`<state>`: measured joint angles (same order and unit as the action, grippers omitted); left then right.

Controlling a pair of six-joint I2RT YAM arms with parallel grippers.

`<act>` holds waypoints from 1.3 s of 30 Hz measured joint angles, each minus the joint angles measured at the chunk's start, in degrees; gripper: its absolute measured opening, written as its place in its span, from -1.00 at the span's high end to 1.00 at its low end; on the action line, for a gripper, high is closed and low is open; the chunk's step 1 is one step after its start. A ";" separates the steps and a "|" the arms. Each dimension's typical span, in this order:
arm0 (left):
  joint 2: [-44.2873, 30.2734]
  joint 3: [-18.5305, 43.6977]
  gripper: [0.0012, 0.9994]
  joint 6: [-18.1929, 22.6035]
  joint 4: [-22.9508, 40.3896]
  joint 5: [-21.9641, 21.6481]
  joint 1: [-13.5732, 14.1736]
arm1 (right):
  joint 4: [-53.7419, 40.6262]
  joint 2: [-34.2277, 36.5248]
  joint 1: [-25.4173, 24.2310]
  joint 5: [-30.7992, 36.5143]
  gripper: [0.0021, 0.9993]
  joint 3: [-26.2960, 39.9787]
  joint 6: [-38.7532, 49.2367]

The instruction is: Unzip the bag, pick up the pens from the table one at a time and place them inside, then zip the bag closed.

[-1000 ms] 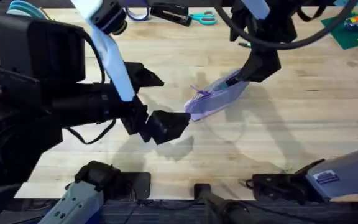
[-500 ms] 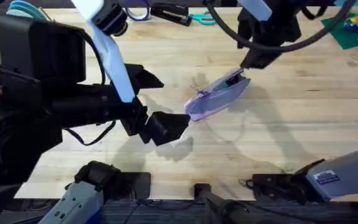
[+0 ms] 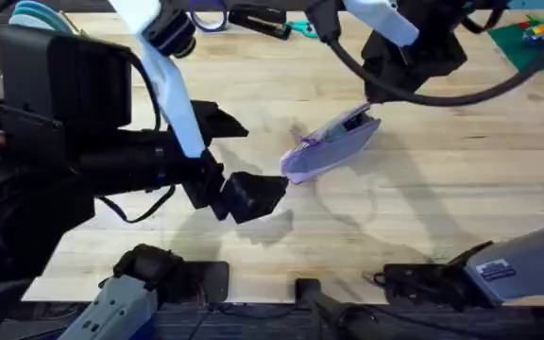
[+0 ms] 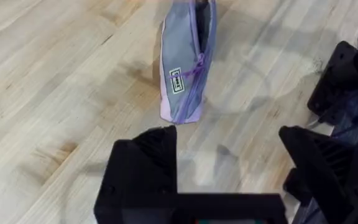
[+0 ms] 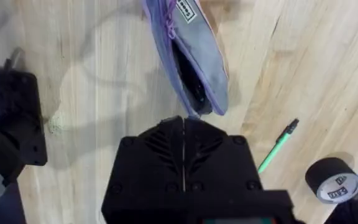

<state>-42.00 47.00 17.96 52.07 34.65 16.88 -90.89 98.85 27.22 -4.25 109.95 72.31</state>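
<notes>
The lavender bag [image 3: 331, 144] lies slanted on the table [image 3: 461, 189], its zipper partly open at the far end, as the right wrist view shows [image 5: 194, 62]. My right gripper [image 3: 376, 93] hangs just above and behind that open end, shut with nothing in it [image 5: 183, 121]. A green pen [image 5: 278, 146] lies on the wood beside the bag. My left gripper [image 3: 263, 156] is open, a short way off the bag's near end, with the bag [image 4: 185, 68] ahead of its fingers [image 4: 143, 168].
A black tape roll [image 5: 333, 180] sits close to the pen. Teal scissors [image 3: 300, 26] and a black object [image 3: 258, 21] lie at the table's back edge. A green plate with bricks [image 3: 536, 42] is at the back right.
My right gripper has shut by the bag's far end, where it was open a second ago. The bag and the left arm have stayed put.
</notes>
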 joint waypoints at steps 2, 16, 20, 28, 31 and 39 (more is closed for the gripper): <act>0.00 0.00 -0.99 0.00 0.00 0.00 0.00 | 0.05 0.00 -0.02 -0.09 0.94 -1.00 0.92; 0.00 0.00 -0.99 0.00 0.00 0.00 0.00 | 10.39 0.00 0.00 -3.17 0.94 -12.26 3.08; 0.00 0.00 -0.99 0.00 0.00 0.00 0.00 | 13.45 0.00 0.00 -3.82 0.94 -15.21 3.15; 0.00 0.00 -0.99 0.00 0.00 0.00 0.00 | 19.02 0.00 0.00 -4.37 0.94 -21.24 3.15; 0.00 0.00 -0.99 0.00 0.00 0.00 0.00 | 21.44 0.02 0.00 -4.55 0.95 -23.36 3.17; 0.00 0.00 -0.99 0.00 0.00 0.00 0.00 | 28.74 0.00 0.00 -4.81 0.94 -29.10 3.16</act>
<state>-42.00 47.00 17.96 52.07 34.65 16.88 -62.15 98.85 27.22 -9.06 80.85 75.47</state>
